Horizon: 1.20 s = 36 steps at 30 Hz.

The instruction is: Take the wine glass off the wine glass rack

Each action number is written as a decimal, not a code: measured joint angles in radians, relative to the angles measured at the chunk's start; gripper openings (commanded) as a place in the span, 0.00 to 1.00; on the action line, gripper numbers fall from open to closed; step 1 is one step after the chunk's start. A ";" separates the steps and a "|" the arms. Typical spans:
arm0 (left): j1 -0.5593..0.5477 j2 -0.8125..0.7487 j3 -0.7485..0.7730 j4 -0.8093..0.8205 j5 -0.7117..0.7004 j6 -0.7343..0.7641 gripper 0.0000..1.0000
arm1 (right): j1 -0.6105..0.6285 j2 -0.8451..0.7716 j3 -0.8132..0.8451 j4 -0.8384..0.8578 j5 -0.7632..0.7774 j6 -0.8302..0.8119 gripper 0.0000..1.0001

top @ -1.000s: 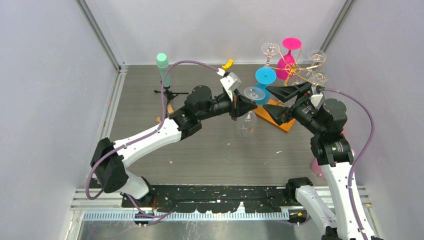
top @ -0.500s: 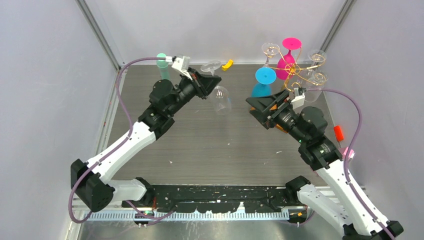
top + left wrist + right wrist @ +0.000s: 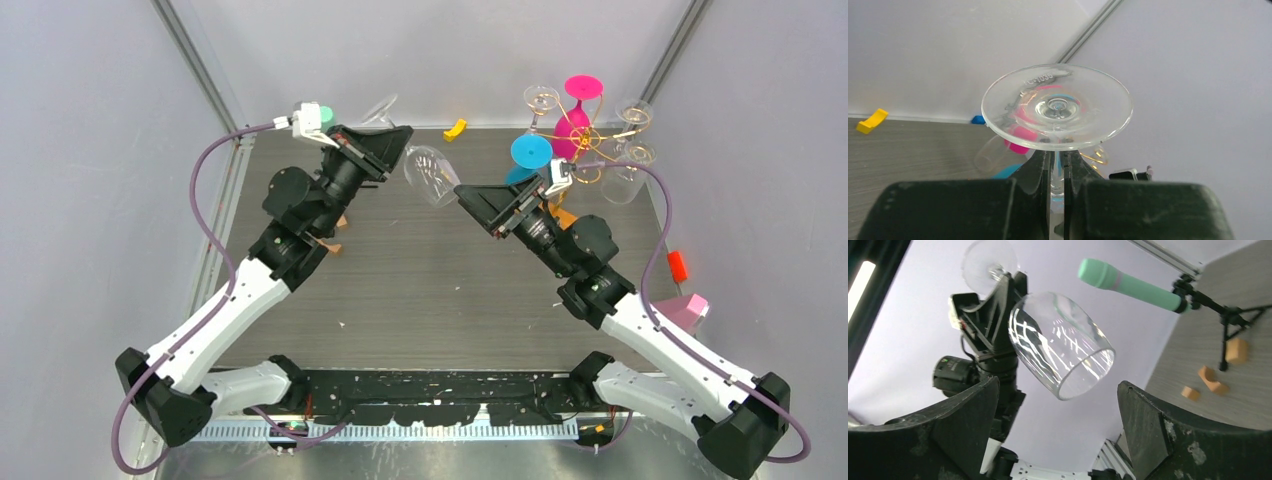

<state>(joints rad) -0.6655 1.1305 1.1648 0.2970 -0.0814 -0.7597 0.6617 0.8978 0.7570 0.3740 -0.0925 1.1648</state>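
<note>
Wine glass (image 3: 430,176) clear of the wine glass rack (image 3: 592,140), held aloft and tilted, left gripper (image 3: 1058,167) clamped on its stem. Right gripper (image 3: 468,198) spread wide near the bowl. Risk: thin stem slipping or snapping; bowl striking those fingers

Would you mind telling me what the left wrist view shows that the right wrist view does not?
Only the left wrist view: the wine glass stem pinched between the left tool fingers, lettering on its foot, and a yellow piece on the table. Only the right wrist view: the glass's bowl, the mint-green cylinder on its tripod, wooden blocks, and the open right tool. Both: the same clear glass, held by the left tool.
</note>
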 measured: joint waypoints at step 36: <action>0.005 -0.114 -0.164 0.138 -0.109 -0.283 0.05 | 0.077 0.198 0.080 0.344 -0.107 0.116 0.02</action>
<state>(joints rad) -0.6605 1.0168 1.0008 0.4347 -0.1909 -1.0424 0.7387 1.0958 0.8368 0.7177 -0.1997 1.2804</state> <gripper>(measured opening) 0.070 0.182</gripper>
